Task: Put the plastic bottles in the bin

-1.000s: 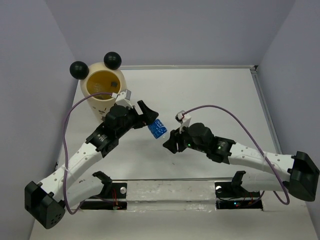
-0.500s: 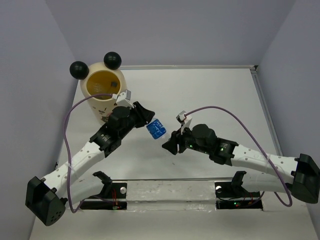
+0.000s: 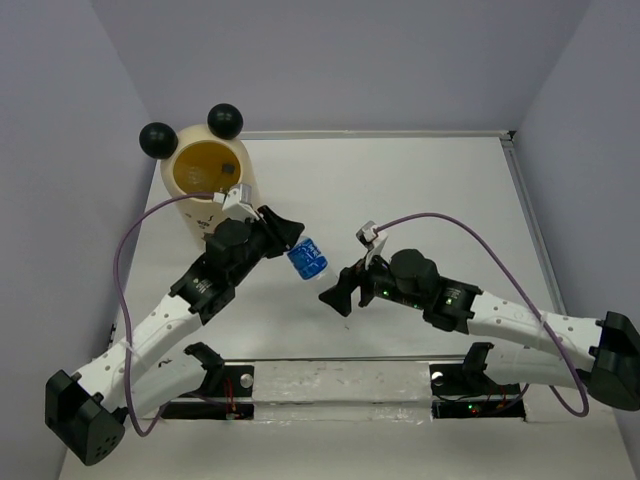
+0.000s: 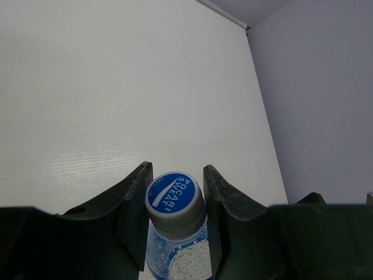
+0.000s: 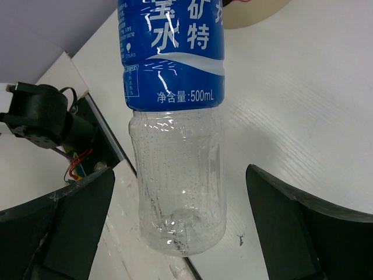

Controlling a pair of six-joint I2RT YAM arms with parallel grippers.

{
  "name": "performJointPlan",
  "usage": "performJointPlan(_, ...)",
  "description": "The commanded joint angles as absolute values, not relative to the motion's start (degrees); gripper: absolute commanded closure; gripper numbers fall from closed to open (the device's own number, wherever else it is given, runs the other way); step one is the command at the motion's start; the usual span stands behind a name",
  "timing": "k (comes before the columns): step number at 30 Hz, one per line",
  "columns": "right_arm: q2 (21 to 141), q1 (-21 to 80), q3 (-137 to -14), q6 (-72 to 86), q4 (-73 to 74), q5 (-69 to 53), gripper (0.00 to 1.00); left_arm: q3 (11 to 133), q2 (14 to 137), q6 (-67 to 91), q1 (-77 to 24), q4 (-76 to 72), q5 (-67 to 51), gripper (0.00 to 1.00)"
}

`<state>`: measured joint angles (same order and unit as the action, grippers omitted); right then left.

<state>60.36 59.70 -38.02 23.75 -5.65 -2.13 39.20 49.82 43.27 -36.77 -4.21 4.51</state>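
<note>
One clear plastic bottle point(image 3: 307, 260) with a blue label hangs above the table's middle, between the two arms. My left gripper point(image 3: 290, 241) is shut on its neck; in the left wrist view the blue cap point(image 4: 174, 196) sits squeezed between the two fingers point(image 4: 135, 198). My right gripper point(image 3: 339, 286) stands open just right of the bottle. In the right wrist view the bottle's clear base point(image 5: 178, 198) hangs free between the wide-apart fingers point(image 5: 76, 221), touching neither. The cream-yellow bin point(image 3: 207, 178) with two black ball ears stands at the far left, behind the left arm.
A purple cable point(image 3: 135, 235) loops out from each wrist. The arms' mounting rail point(image 3: 340, 385) runs along the near edge. Walls close the table at the back and on both sides. The bin's side point(image 5: 256, 13) shows at the top of the right wrist view.
The left gripper has shut on the bottle's cap end and the right gripper has opened off its base. The bottle has shifted slightly left with the left arm.
</note>
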Motion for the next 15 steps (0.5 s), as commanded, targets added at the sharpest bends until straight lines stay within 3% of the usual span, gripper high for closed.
performJointPlan(1, 57.3, 60.1, -37.5, 23.3, -9.6, -3.3, 0.0, 40.6, 47.3, 41.6, -37.0, -4.7, 7.6, 1.0)
performJointPlan(9, 53.2, 60.1, -36.7, 22.8, -7.7, -6.5, 0.0, 45.5, 43.9, 39.0, -37.0, -0.2, 13.4, 1.0)
performJointPlan(15, 47.8, 60.1, -34.6, 22.4, -6.8, -4.1, 0.0, 58.3, 43.2, 31.9, -37.0, 7.5, 23.1, 1.0)
